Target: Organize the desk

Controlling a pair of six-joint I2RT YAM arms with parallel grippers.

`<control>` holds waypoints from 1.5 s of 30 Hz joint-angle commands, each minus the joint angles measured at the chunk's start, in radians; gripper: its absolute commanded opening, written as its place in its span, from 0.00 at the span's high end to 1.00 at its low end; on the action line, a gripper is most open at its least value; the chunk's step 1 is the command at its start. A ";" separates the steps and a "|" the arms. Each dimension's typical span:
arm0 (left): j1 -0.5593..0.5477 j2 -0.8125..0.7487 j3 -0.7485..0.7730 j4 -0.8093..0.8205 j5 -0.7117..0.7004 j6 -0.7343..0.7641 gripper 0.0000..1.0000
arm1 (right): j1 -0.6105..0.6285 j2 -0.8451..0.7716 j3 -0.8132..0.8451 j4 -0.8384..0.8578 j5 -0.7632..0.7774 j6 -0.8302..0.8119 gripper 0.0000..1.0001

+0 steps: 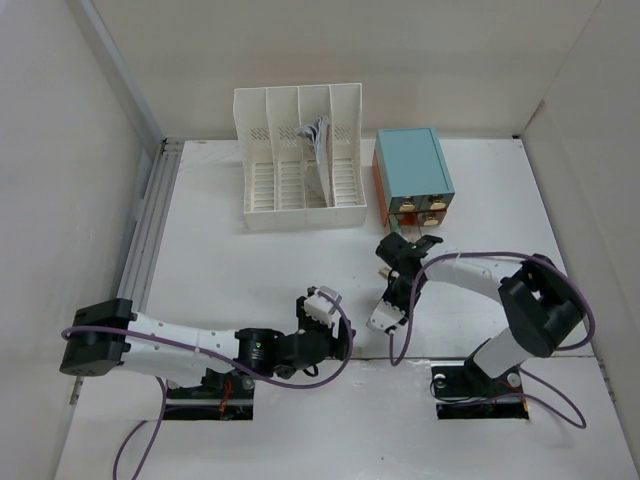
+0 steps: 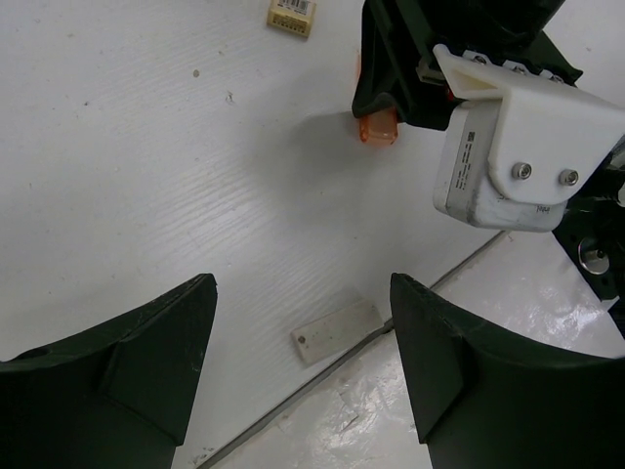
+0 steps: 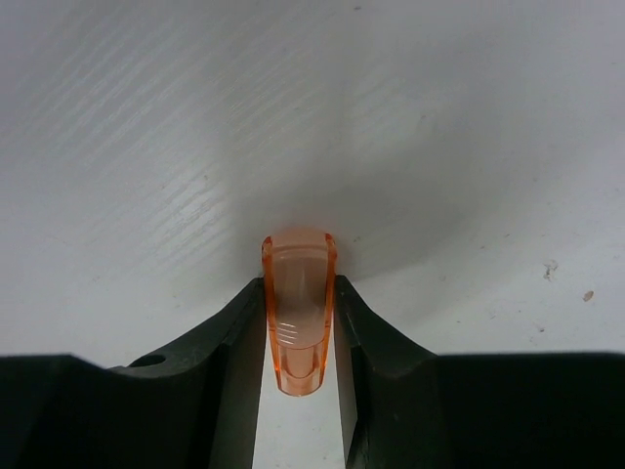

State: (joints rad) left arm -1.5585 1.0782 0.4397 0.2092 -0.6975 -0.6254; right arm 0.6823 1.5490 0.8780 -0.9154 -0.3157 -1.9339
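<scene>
The worktop (image 1: 220,260) fills the view from the far wall to the near edge, where my two bases sit in its cut-outs. It is a stiff, fixed, matte slab. I judge it is nothing to grip, only a surface to clear, and small things should slide on it easily.

My left tool (image 1: 322,303) hangs over the middle of the worktop, nearer the near edge, spread wide with nothing between its fingers. Below it a flat pale tag (image 2: 337,330) lies on the surface. It is thin enough that I expect to pinch it by its long edges or nudge it first.

Near the far edge stands the white file rack (image 1: 300,160), with the teal drawer box (image 1: 412,175) just to its right.

My right tool (image 3: 299,298), out in front of the drawer box, is closed onto a small clear orange piece (image 3: 298,259), clamped across its flat sides with the rounded end poking out. I cannot tell if it touches the worktop. It looks light, hard and smooth, so likely slippery, and a grip low on the flats seems safest. A small tan block (image 2: 291,15) lies well apart.
</scene>
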 commanded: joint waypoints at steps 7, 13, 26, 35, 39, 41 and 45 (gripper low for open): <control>-0.005 -0.046 0.008 -0.010 -0.025 0.024 0.31 | 0.011 -0.115 0.137 0.016 -0.163 0.309 0.84; -0.005 -0.066 -0.001 -0.010 -0.025 0.015 0.31 | -0.029 -0.202 0.203 0.226 -0.112 0.661 0.88; -0.005 -0.096 -0.012 0.021 -0.025 0.026 0.31 | -0.270 -0.165 0.205 0.501 -0.013 0.970 0.89; -0.005 -0.087 -0.012 0.032 -0.016 0.026 0.31 | -0.334 -0.050 0.225 0.510 0.016 0.980 0.88; -0.005 -0.087 -0.021 0.032 -0.016 0.026 0.31 | -0.354 -0.030 0.225 0.533 0.026 0.980 0.86; -0.005 -0.087 -0.030 0.032 -0.016 0.026 0.31 | -0.354 -0.020 0.234 0.533 0.026 0.980 0.83; -0.005 -0.087 -0.030 0.032 -0.016 0.026 0.31 | -0.354 0.000 0.234 0.533 0.035 0.989 0.67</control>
State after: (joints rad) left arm -1.5585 1.0046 0.4179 0.2180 -0.7044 -0.6102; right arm 0.3302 1.5421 1.0824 -0.4347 -0.2867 -0.9642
